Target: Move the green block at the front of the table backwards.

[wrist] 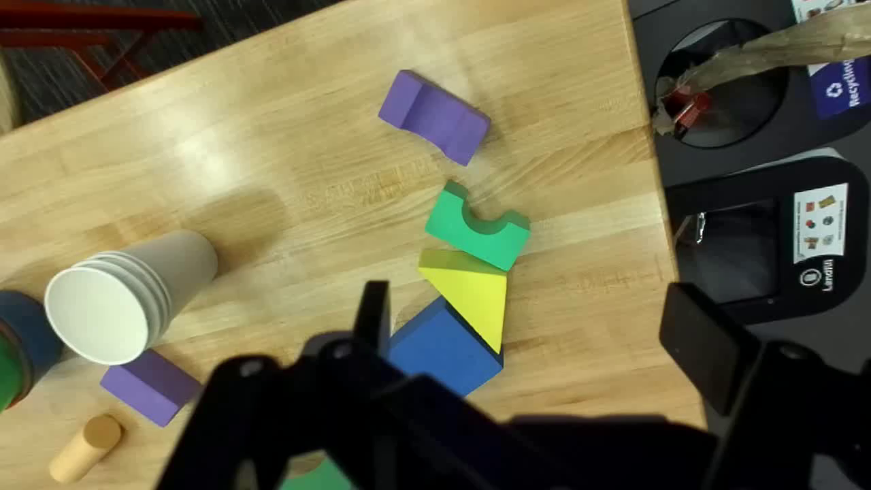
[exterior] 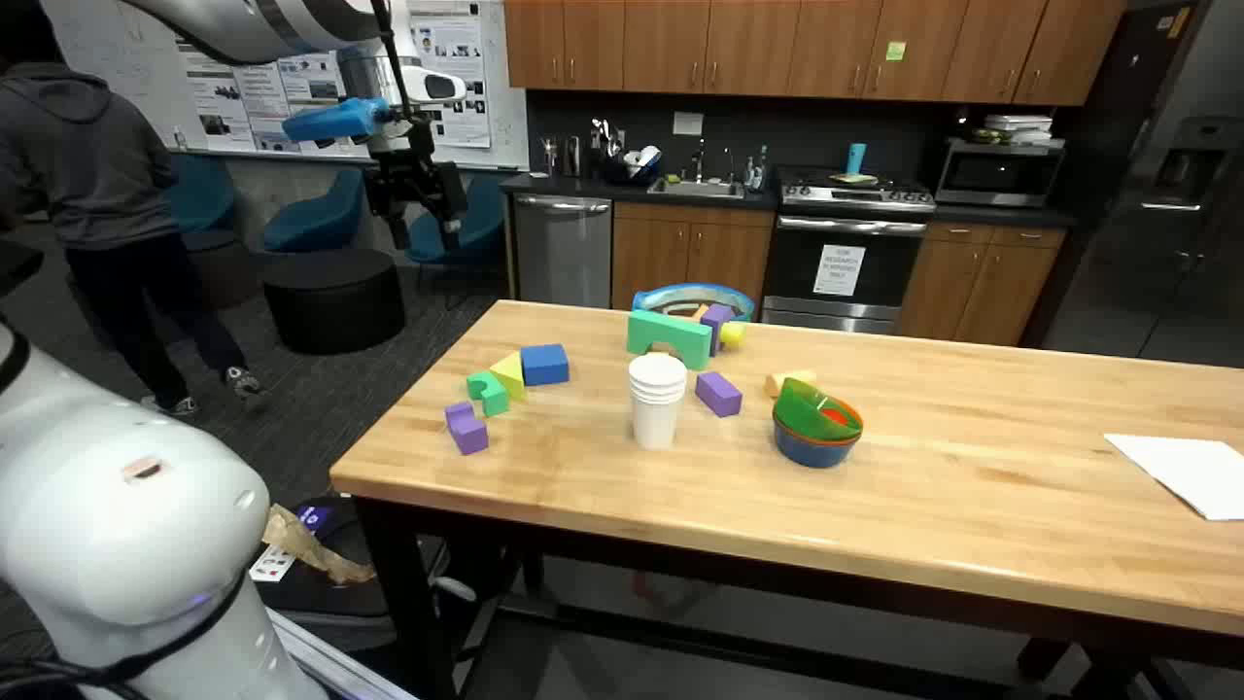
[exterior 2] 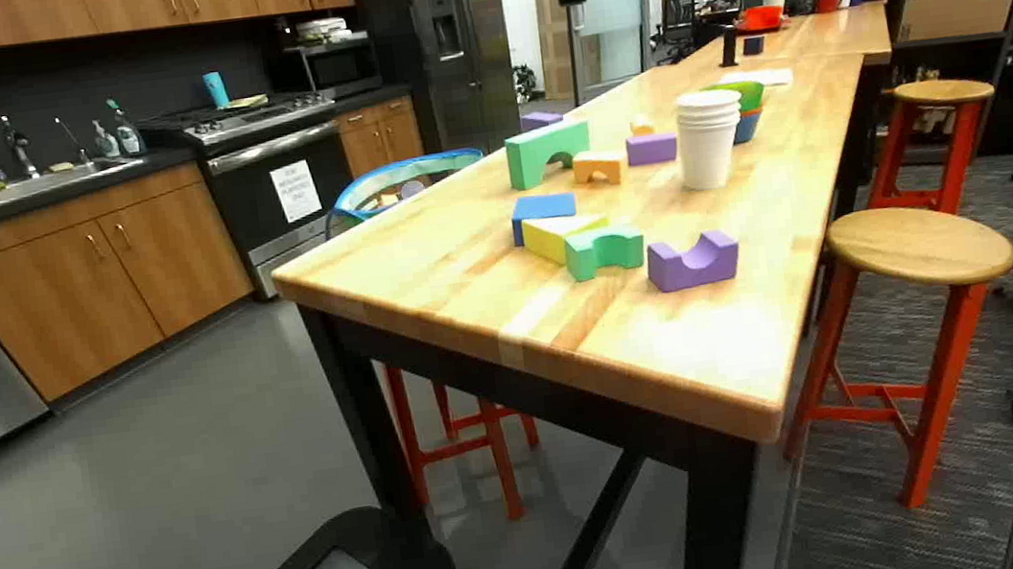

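the small notched green block (wrist: 476, 243) lies near one end of the wooden table (exterior: 972, 476), between a yellow triangular block (wrist: 480, 292) just beside it and a notched purple block (wrist: 435, 117), apart. stacked white cups (exterior: 657, 413) stand farther off. the gripper (exterior: 426, 235) hangs well above, spread wide.

"Recycling" (wrist: 852, 85) and "Landfill" (wrist: 828, 274) on 2 bins (wrist: 742, 188)

White cups (exterior: 658, 408) stand stacked near a purple block (exterior: 719, 395).
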`<act>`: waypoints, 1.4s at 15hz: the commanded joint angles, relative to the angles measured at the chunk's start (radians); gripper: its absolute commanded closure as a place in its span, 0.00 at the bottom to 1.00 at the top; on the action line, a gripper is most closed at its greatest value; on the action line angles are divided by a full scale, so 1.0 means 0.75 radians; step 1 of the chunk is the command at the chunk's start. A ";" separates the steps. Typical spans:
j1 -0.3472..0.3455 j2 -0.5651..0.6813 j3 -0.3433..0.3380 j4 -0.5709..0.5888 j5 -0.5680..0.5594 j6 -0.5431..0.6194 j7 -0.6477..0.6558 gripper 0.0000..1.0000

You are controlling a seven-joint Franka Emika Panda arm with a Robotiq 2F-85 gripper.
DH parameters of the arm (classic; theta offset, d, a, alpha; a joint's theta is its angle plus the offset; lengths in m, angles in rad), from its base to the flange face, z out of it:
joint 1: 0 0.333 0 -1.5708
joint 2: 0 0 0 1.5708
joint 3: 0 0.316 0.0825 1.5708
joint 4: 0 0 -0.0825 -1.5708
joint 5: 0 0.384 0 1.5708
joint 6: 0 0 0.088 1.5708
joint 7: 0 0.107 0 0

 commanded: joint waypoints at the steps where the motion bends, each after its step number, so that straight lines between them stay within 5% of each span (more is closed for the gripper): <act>1: 0.032 0.004 -0.027 0.004 -0.013 -0.003 0.011 0.00; 9: 0.020 0.010 -0.035 0.015 -0.025 -0.001 0.019 0.00; 21: -0.047 0.092 -0.184 0.044 -0.069 0.178 -0.006 0.00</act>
